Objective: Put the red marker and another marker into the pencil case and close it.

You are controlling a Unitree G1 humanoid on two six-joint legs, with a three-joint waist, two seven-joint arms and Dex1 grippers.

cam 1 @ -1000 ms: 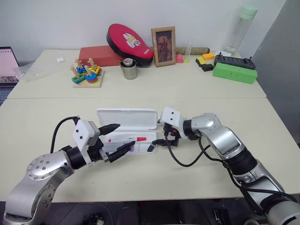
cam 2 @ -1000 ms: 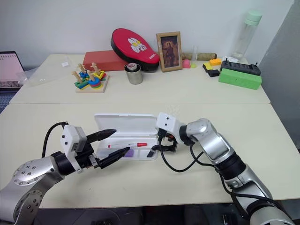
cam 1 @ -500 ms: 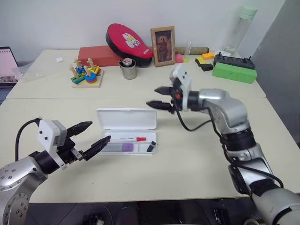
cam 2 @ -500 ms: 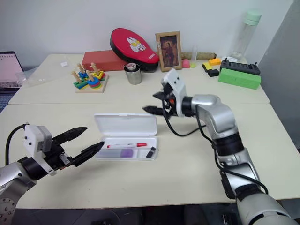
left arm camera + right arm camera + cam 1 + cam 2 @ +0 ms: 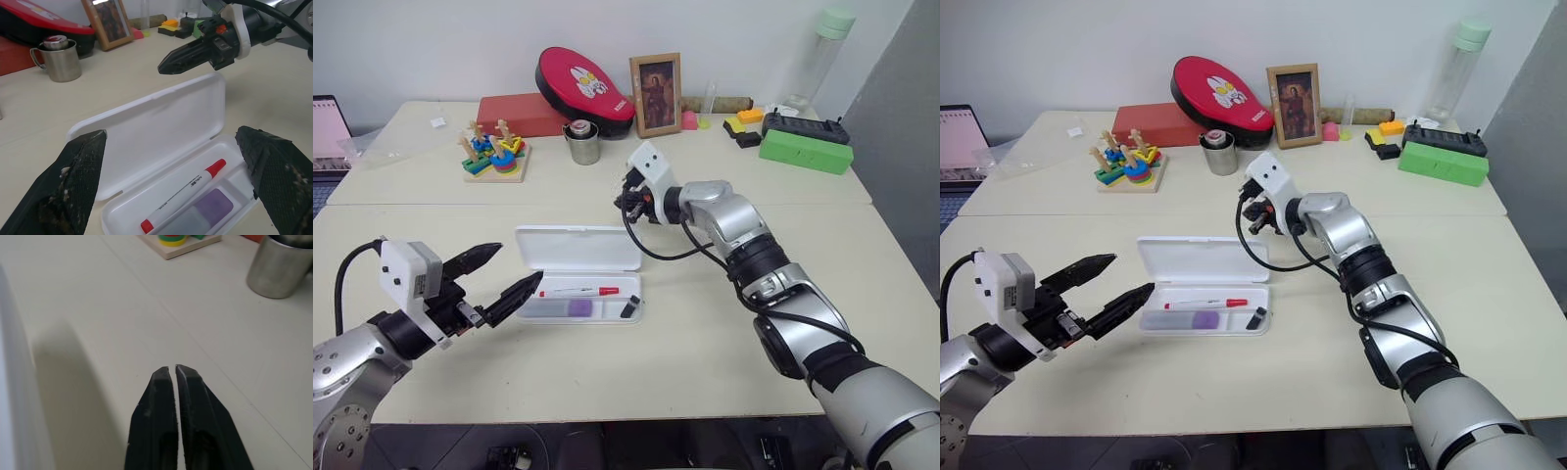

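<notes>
The white pencil case (image 5: 578,248) lies open in the middle of the near table, its lid tilted up behind the tray. In the tray are the red marker (image 5: 579,291) and, in front of it, the lavender marker (image 5: 576,307). The left wrist view shows the case lid (image 5: 156,122), the red marker (image 5: 186,193) and the lavender marker (image 5: 210,208) up close. My left gripper (image 5: 517,266) is open just left of the tray, holding nothing. My right gripper (image 5: 625,203) is shut and empty, hovering behind the lid's far right corner; its closed tips (image 5: 172,369) point at bare table.
A small black piece (image 5: 626,308) lies in the tray's right end. On the far table are a steel cup (image 5: 582,144), a stacking toy (image 5: 494,155), a photo frame (image 5: 655,95), a red pad (image 5: 582,86), a green box (image 5: 804,151) and a bottle (image 5: 818,59).
My right gripper rose from the tray's right end, crossed to behind the lid and shut. My left gripper drew back to the left of the case, still open.
</notes>
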